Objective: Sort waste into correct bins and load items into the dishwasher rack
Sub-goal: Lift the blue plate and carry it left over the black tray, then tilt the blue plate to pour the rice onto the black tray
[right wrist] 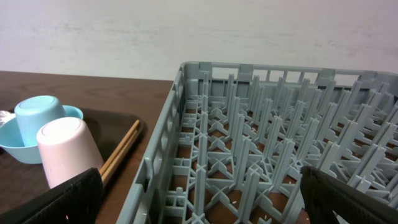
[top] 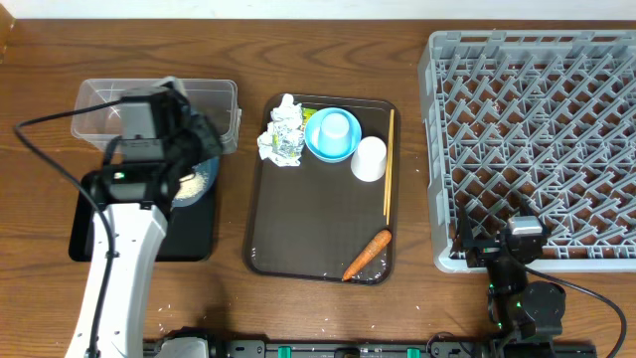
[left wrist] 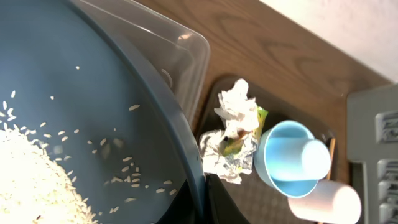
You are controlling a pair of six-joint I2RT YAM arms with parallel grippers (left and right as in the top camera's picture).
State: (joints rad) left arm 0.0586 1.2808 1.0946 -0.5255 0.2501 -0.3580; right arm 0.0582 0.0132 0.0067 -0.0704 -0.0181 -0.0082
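Observation:
My left gripper point(top: 202, 149) is shut on the rim of the large blue plate point(top: 199, 185) and holds it tilted over the black tray point(top: 189, 239), next to the clear box point(top: 227, 99). In the left wrist view point(left wrist: 202, 196) the plate point(left wrist: 93, 81) carries a heap of rice point(left wrist: 28, 180). Crumpled paper with a yellow-green wrapper point(top: 282, 132), a light blue bowl point(top: 333, 136) with a pale cup inside, a white cup point(top: 369, 158), chopsticks point(top: 389, 164) and a carrot point(top: 368, 255) lie on the brown tray. My right gripper point(top: 497, 245) is open and empty at the rack's point(top: 537, 139) front left corner.
The brown serving tray point(top: 298, 239) sits between the bins and the rack. The right wrist view shows the rack's pegs point(right wrist: 249, 137), the white cup point(right wrist: 65, 152) and the chopsticks point(right wrist: 121, 149) to the left. A wall stands behind the table.

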